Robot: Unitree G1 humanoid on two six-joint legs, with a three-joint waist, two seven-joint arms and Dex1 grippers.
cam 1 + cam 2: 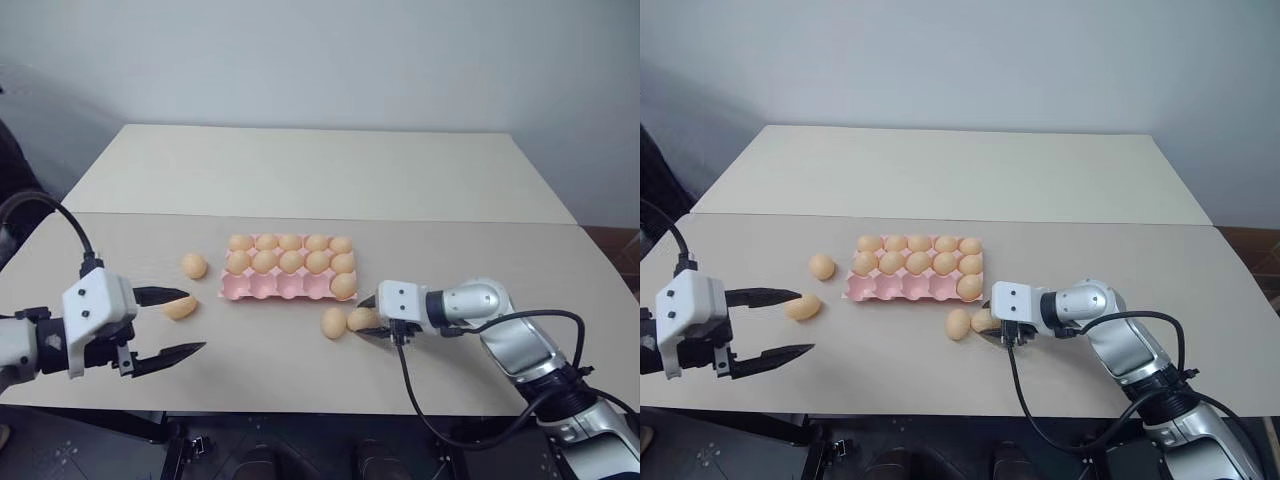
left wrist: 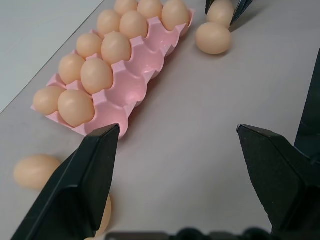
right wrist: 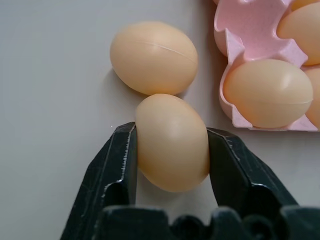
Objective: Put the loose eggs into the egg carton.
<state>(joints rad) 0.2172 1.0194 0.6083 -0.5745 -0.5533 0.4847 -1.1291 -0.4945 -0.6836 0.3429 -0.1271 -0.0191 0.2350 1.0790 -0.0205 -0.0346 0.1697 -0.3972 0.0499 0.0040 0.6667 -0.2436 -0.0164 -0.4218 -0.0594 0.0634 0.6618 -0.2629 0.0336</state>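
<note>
I see the egg carton (image 1: 288, 287) mid-table (image 1: 300, 170), back two rows full, front row holding one egg at its right end. Two loose eggs (image 1: 194, 265) lie left of the carton, one (image 1: 180, 307) nearer me beside my left gripper (image 1: 170, 322). Two more lie off the carton's front right corner, touching: one free (image 3: 153, 56), the other (image 3: 172, 141) between my right gripper (image 3: 171, 155) fingers.

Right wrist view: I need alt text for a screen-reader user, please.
The right gripper is closed on a tan egg on the table; a second loose egg touches it, beside the pink egg carton corner.
</note>
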